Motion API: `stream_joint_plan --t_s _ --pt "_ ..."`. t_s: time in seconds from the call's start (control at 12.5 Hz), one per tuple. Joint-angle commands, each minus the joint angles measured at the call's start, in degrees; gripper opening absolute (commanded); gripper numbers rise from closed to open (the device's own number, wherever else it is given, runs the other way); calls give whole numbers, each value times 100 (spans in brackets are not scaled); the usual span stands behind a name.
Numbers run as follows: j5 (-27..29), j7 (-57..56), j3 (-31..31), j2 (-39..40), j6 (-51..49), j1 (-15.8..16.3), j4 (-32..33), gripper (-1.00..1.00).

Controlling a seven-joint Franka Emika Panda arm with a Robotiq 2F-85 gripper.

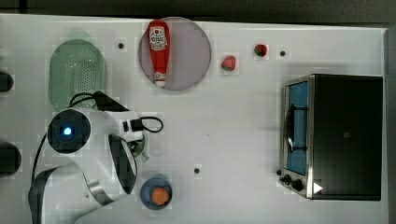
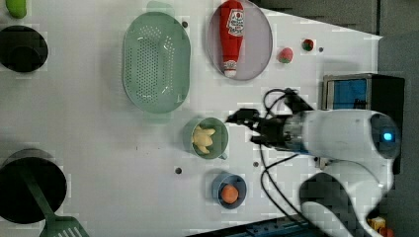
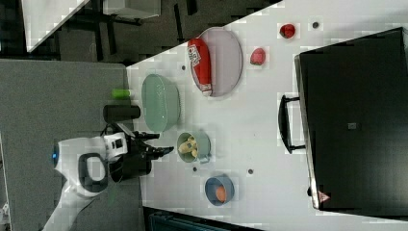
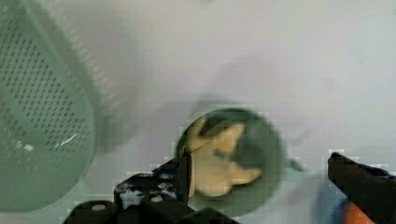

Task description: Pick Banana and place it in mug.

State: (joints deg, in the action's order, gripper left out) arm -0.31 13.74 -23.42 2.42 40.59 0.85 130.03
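banana (image 2: 203,138) in mug (image 2: 215,151), beside hand (image 2: 245,125)

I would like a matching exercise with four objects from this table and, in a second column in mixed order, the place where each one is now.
Things:
1. banana
2. ketchup bottle
3. orange fruit
4. colander

Places:
A. in the small blue bowl
B. on the round plate
C. inside the mug
D. on the bare table, holding nothing

Pairs: 1-C, 2-B, 3-A, 4-D
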Motion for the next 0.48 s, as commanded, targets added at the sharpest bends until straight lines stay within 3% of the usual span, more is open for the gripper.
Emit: stream_joint_plan --t_s 0.08,0.48 --pt "108 -127 793 -1059 -923 -184 -576 100" --pt "103 -259 1868 -1552 -2626 -211 -1522 100"
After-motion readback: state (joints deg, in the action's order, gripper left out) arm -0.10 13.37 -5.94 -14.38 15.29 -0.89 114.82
